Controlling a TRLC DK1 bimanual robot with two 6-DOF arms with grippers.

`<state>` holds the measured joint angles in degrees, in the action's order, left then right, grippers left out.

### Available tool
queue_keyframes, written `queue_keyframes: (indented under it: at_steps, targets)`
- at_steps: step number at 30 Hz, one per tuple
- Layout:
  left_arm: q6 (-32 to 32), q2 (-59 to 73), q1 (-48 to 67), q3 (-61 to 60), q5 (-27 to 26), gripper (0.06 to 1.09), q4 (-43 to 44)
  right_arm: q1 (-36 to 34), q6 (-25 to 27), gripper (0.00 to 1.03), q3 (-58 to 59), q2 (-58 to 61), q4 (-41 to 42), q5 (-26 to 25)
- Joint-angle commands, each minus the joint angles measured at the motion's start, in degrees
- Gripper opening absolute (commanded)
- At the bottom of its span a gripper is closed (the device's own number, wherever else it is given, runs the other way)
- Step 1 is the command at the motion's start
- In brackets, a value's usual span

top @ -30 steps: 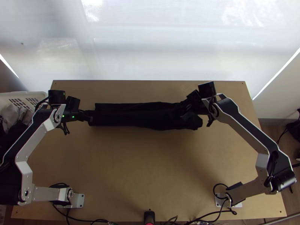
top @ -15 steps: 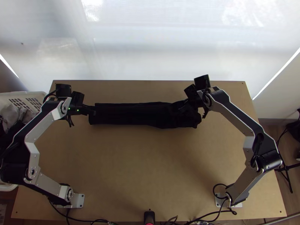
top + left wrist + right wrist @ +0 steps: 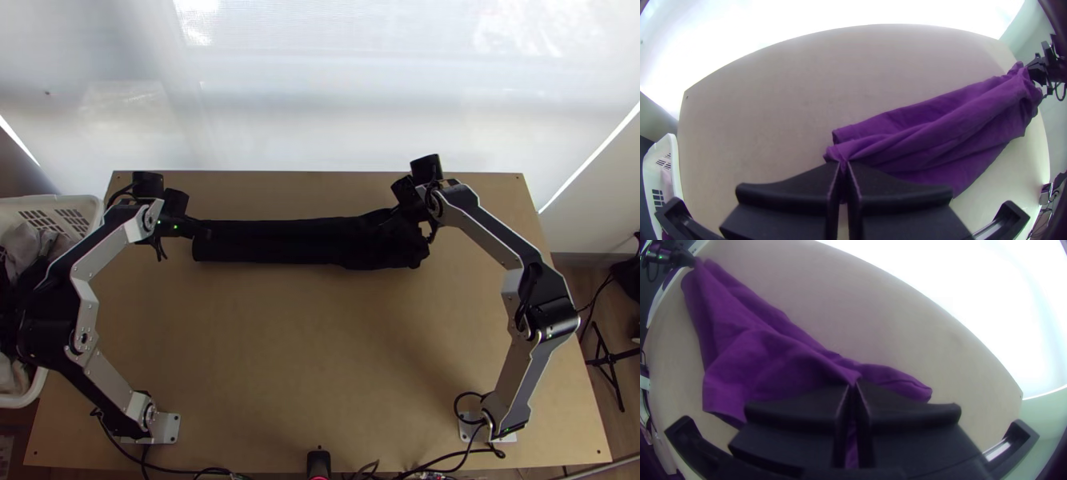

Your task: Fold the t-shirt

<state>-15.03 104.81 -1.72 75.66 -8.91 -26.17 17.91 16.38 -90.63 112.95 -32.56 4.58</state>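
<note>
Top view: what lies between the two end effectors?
The t-shirt, running from the left end effector to the right end effector, in the top view.

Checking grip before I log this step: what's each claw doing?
Left claw: closed, pinching one end of the t-shirt.
Right claw: closed, pinching the shirt near its other end.

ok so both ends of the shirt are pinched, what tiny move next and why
Probably bring both grippers a little toward the table's far edge together, laying the held edge over: the left gripper and right gripper each pinch an end of the t-shirt, and bare table lies beyond.
</note>
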Motion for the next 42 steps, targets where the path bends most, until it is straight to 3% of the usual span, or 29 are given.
queue_keyframes:
  at_steps: [1, 38, 39, 40, 42]
  targets:
    - [-0.2, 3.6, 0.1, 2.9, 0.5, 0.09, 0.4, -0.6, 0.2, 0.03, -3.2, 3.5, 0.1, -0.3]
    - [-0.3, 15.1, 1.6, 12.6, 2.2, 0.09, 1.1, -2.2, 0.6, 0.03, -4.2, 9.1, 0.1, -0.8]
    - [-0.1, 15.2, 1.6, 12.7, 2.2, 0.09, 1.1, -2.2, 0.3, 0.1, -4.2, 9.0, 0.0, -0.8]
    - [0.3, 15.1, 1.7, 12.7, 2.2, 0.12, 1.1, -2.2, 0.1, 0.27, -4.0, 8.6, 0.0, -0.8]
    - [1.2, 14.1, 1.9, 12.7, 2.0, 0.41, 0.4, -2.2, -1.2, 0.77, -3.9, 7.2, 0.0, -0.8]
